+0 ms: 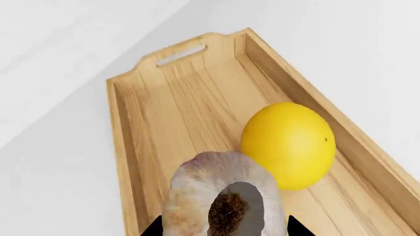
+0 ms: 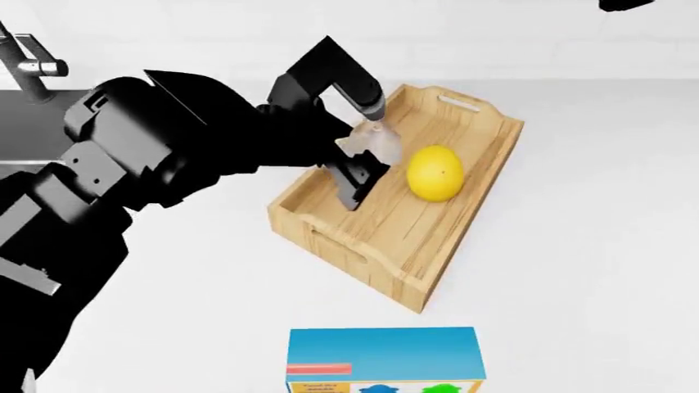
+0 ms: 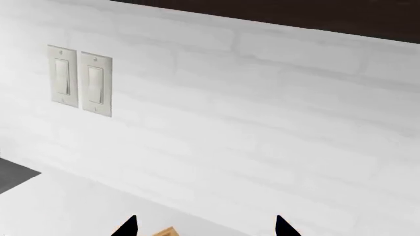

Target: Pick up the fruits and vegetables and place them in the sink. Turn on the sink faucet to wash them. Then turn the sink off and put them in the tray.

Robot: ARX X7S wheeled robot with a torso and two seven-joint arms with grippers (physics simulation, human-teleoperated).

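Observation:
The off-white garlic bulb (image 1: 220, 194) sits between the fingertips of my left gripper (image 1: 223, 228), which is shut on it just above the light wooden tray (image 1: 125, 147). In the head view the left gripper (image 2: 366, 160) holds the garlic (image 2: 374, 144) over the tray's (image 2: 361, 255) far left part. The yellow lemon (image 1: 288, 145) lies in the tray right beside the garlic; the head view also shows the lemon (image 2: 435, 173). My right gripper (image 3: 204, 227) is open and empty, raised high facing the wall. The faucet (image 2: 31, 64) and the dark sink (image 2: 28, 135) are at the far left.
A blue-and-white printed box (image 2: 385, 360) stands at the counter's near edge, in front of the tray. Two wall switches (image 3: 80, 81) are on the white tiled backsplash. A corner of the tray (image 3: 164, 231) shows below the right gripper.

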